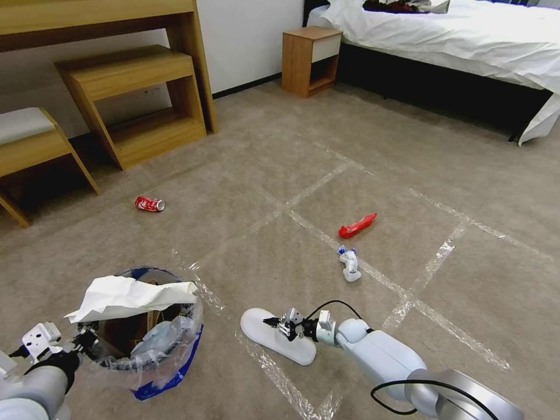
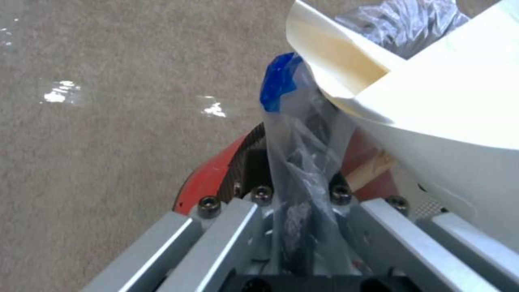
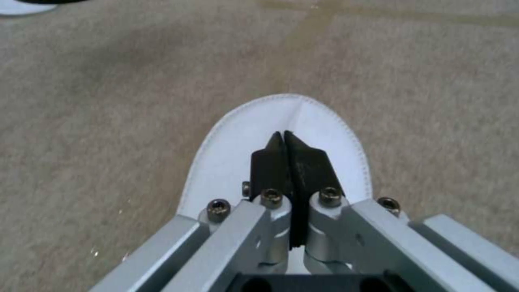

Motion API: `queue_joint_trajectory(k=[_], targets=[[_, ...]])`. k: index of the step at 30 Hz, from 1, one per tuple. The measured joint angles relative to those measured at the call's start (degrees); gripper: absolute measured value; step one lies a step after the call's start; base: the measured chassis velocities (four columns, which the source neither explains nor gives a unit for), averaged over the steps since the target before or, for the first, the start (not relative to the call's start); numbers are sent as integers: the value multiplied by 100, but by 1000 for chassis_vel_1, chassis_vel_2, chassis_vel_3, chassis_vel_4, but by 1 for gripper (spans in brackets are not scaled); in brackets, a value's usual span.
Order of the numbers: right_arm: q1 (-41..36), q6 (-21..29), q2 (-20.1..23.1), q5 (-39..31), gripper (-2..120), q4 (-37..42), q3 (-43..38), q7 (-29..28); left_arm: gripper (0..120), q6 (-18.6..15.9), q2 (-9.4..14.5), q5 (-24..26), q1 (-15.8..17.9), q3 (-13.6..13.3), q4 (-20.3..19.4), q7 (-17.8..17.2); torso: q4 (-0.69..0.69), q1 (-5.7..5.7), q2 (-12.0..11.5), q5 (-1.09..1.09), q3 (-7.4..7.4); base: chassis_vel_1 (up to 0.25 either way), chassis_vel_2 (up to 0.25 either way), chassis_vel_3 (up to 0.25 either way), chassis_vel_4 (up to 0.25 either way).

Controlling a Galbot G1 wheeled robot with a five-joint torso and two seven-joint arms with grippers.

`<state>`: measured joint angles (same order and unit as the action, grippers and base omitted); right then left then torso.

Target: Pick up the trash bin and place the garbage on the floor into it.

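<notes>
The trash bin (image 1: 166, 373), blue outside and lined with clear plastic, hangs at the lower left, tilted. My left gripper (image 1: 81, 341) is shut on its rim; in the left wrist view the fingers (image 2: 254, 170) pinch the plastic liner beside the red wall (image 2: 208, 178). A large white sheet-like piece of garbage (image 1: 128, 294) sticks out of the bin. My right gripper (image 1: 273, 322) is low over a white slipper (image 1: 291, 347) on the floor (image 1: 408, 175), shut on its upper (image 3: 243, 138). A red can (image 1: 150, 203), a red wrapper (image 1: 357, 225) and a crumpled white-and-blue piece (image 1: 349, 263) lie farther off.
A wooden desk with a step shelf (image 1: 134, 99) and a cushioned stool (image 1: 29, 140) stand at the back left. A nightstand (image 1: 309, 58) and a bed (image 1: 466, 41) are at the back right. Shiny tape strips (image 1: 326, 233) cross the carpet.
</notes>
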<state>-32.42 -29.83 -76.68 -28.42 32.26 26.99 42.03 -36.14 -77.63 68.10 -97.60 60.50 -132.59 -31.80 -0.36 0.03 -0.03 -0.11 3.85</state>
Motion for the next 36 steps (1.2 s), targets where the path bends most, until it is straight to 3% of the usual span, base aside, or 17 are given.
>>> queue_joint_trajectory(k=[16,20,27,36], targets=[[65,12,51,-159,0,175,-11,54,0,35,64,1,21,35,30,-11,0,0,0,0,0,0,0,0,0],[74,24,137,-317,0,556,-98,-30,0,37,65,1,15,38,30,-17,0,0,0,1,0,0,0,0,0],[467,-133,607,-606,0,1753,-347,-133,0,31,13,-63,2,-21,34,-22,1,0,0,1,0,0,0,0,0],[1347,-292,1103,-839,0,2246,-467,-61,0,24,12,-101,49,-65,133,-25,0,0,0,0,0,0,0,0,0]])
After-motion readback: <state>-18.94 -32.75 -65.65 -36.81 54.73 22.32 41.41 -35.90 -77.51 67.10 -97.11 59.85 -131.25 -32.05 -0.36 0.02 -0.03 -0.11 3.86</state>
